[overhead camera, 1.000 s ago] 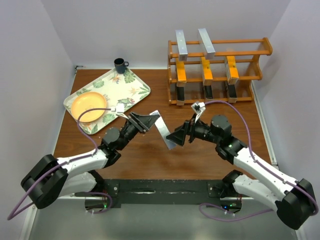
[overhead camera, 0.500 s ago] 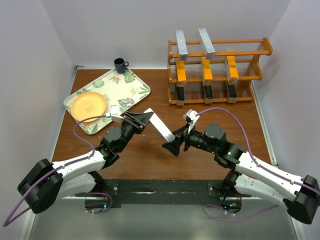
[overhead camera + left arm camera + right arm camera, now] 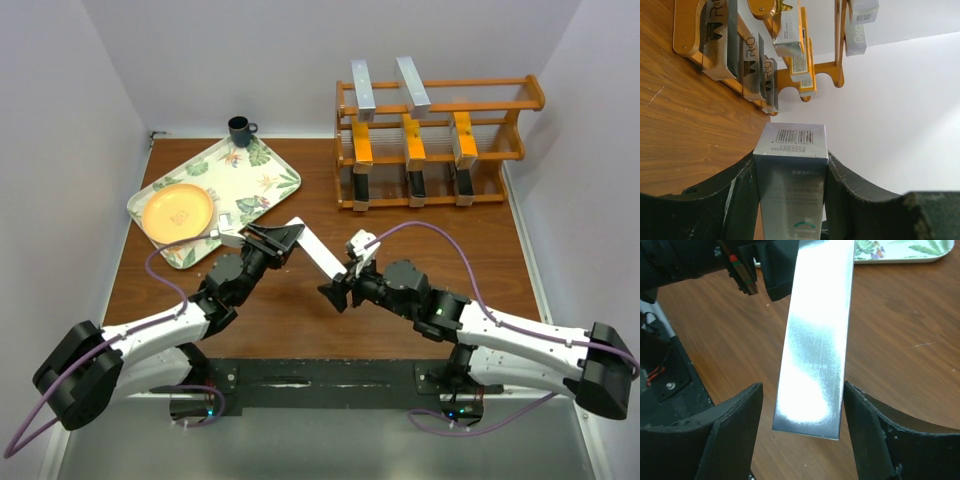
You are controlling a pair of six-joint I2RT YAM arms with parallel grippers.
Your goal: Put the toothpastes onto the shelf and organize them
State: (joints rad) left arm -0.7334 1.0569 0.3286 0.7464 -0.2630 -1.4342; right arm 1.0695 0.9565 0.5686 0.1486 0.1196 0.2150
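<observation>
gripping the silver box (image 3: 318, 252) by one end in the left claw (image 3: 278, 240), tight, over the bench (image 3: 300, 325). straddling its free end with the right claw (image 3: 338, 290), jaws apart, not pinching yet. probably a hand-off toward the shelf (image 3: 490, 104), far right.

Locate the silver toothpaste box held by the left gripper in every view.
Top external: silver box, centre of the picture.
Left wrist: bottom centre, clamped in the left gripper.
Right wrist: centre, reaching down from the top edge.
Shared landmark: the brown table under it.
</observation>
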